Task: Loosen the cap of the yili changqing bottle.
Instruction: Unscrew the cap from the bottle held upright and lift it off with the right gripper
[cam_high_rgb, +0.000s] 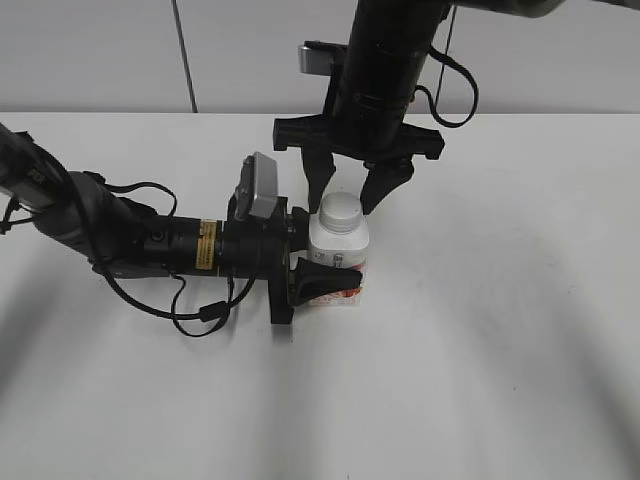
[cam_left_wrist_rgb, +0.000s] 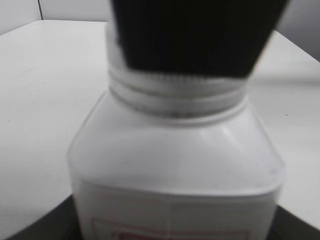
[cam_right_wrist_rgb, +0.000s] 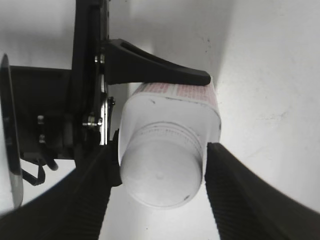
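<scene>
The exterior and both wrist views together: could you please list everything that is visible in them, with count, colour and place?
yili changqing bottle: one, white with a pink-red label, upright on the table near its middle.
cap: one, white, on the bottle's neck.
table: one, white, under everything.
wall: one, light grey panels, behind the table.
left gripper: one, black, reaching in from the left, shut on the bottle's body.
right gripper: one, black, coming down from above, its fingers on either side of the cap; whether they press on it cannot be told.
</scene>
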